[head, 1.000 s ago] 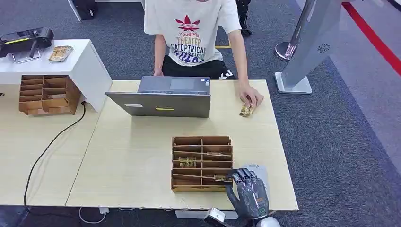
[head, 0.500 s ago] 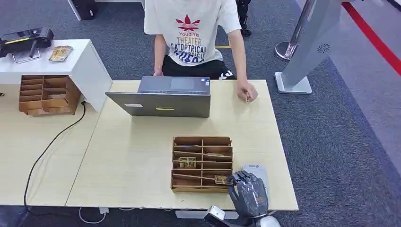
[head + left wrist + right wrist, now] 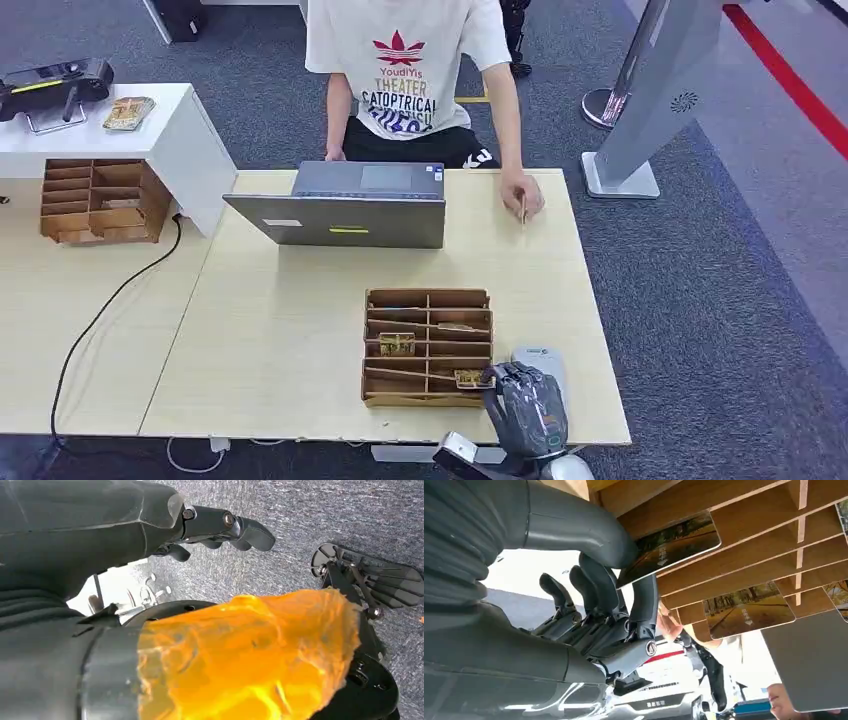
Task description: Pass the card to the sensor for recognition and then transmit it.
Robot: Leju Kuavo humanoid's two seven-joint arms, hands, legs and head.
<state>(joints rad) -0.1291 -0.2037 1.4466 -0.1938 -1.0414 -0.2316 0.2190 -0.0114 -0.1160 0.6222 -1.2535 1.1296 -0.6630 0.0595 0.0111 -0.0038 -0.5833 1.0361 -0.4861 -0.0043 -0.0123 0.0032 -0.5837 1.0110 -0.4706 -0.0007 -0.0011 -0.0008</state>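
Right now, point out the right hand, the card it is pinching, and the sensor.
right hand [image 3: 527, 410], head view, back of the hand.
card [image 3: 669, 545], right wrist view, middle of its printed face.
sensor [image 3: 541, 357], head view, bare white top.

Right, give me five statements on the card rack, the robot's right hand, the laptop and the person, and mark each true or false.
1. The right hand is at the near right corner of the wooden rack. True.
2. Its thumb and a finger pinch a card in the rack. True.
3. The laptop lies closed and flat. False: it stands open, its lid's back toward the robot.
4. The person's hand rests on the rack. False: it is at the table's far edge, holding a card upright.
5. The white reader sits left of the rack. False: it is right of it, by the right hand.
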